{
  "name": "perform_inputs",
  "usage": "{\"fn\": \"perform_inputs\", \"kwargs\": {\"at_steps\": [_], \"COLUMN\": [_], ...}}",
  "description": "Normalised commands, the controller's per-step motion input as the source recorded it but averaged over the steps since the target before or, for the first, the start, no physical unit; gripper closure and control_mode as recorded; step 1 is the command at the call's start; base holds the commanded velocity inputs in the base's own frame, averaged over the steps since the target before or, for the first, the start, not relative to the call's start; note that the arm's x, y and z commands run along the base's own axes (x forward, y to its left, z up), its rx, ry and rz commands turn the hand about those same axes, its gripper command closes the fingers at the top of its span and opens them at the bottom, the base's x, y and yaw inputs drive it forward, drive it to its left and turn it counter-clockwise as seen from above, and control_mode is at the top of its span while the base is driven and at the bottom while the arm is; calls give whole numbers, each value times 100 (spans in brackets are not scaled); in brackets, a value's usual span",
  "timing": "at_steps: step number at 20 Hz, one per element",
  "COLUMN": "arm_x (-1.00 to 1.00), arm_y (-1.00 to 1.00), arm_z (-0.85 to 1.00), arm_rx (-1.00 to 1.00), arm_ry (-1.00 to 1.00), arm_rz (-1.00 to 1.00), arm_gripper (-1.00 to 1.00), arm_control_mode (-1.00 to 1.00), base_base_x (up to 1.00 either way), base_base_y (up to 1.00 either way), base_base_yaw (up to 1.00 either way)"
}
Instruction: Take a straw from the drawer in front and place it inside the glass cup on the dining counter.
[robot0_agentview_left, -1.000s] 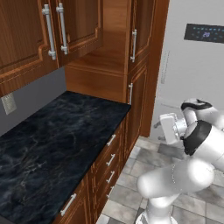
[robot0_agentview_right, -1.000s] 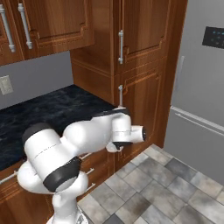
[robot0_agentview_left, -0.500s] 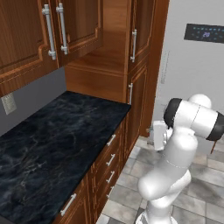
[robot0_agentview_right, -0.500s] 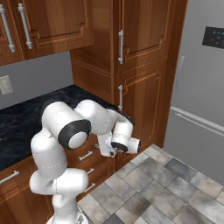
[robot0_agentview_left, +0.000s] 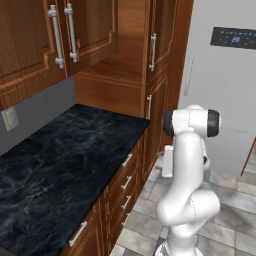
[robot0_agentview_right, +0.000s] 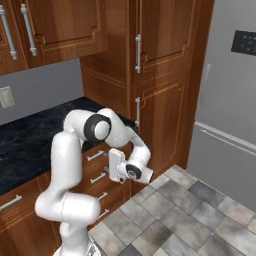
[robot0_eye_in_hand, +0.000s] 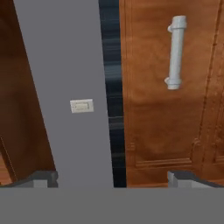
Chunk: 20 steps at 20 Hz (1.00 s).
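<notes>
The gripper (robot0_agentview_right: 114, 166) hung released and empty beside the lower cabinets, its view rolled sideways toward a drawer front whose handle (robot0_eye_in_hand: 176, 52) lay ahead.

Black veined countertop (robot0_agentview_left: 60, 155) as landmark. Directly above it, reddish-brown upper cabinets (robot0_agentview_left: 45, 35) with silver bar handles (robot0_agentview_left: 56, 36). On the grey wall behind it, a pale outlet plate (robot0_agentview_left: 10, 118). Under its front edge, small wooden drawers (robot0_agentview_left: 125, 180) with silver bar handles. At its far end, a tall wooden pantry cabinet (robot0_agentview_right: 160, 75). Beyond that, a grey refrigerator (robot0_agentview_right: 230, 115) with a dark display panel (robot0_agentview_right: 244, 43). Below, grey tiled floor (robot0_agentview_right: 185, 220).
</notes>
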Motion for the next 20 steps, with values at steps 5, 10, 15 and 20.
{"fn": "perform_inputs", "kwargs": {"at_steps": [5,10,15,20], "arm_x": [43,34,37,35], "arm_y": [18,14,10,9], "arm_z": [-39,-33,-6,-7], "arm_rx": [6,1,0,-5], "arm_ry": [0,-6,-14,-12], "arm_rz": [2,4,0,0], "arm_gripper": [-100,-100,-100,-100], "arm_control_mode": [-100,-100,-100,-100], "base_base_x": [0,0,0,0], "base_base_y": [0,0,0,0], "base_base_yaw": [0,0,0,0]}}
